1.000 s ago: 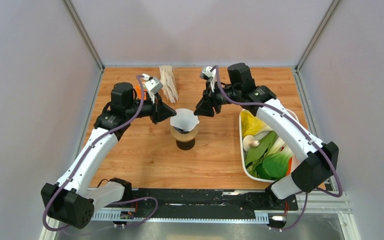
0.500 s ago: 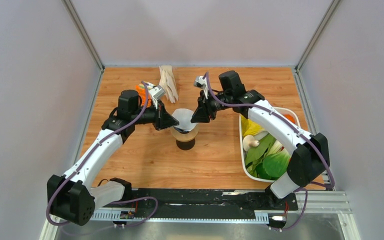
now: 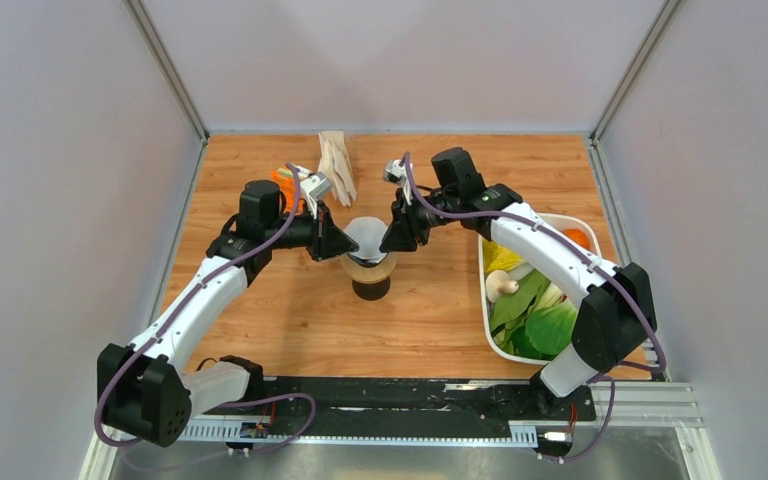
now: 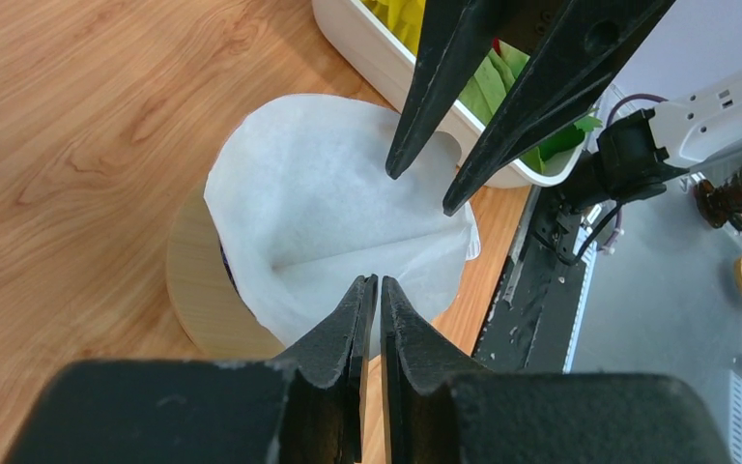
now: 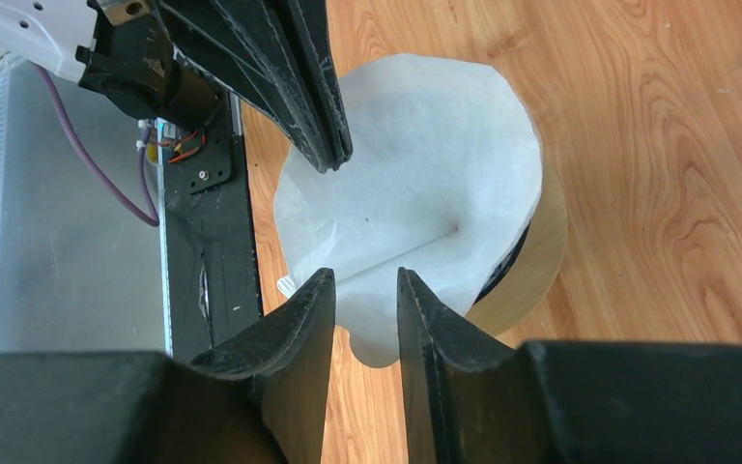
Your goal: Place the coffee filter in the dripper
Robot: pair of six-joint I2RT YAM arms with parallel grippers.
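Observation:
The white coffee filter (image 3: 368,238) stands as an open cone in the dripper, which shows only as a dark sliver (image 5: 508,265) under the paper's edge. The dripper sits on a brown pot with a tan rim (image 3: 371,272). My left gripper (image 3: 349,247) (image 4: 372,282) is at the filter's left rim, its jaws shut to a hairline slit. I cannot tell whether they nip the paper. My right gripper (image 3: 389,243) (image 5: 362,280) is open at the right rim. A rounded lobe of the filter (image 5: 425,164) shows between its fingers.
A white tub (image 3: 483,300) of green and yellow vegetables stands to the right, under the right arm. A stack of pale filters (image 3: 338,166) lies at the back, with an orange object (image 3: 281,184) beside the left wrist. A black rail (image 3: 410,395) runs along the near edge.
Both grippers have come down and now flank the filter's rim closely. The right jaws have narrowed, and the left jaws have closed a little. The filter stays seated on the pot.

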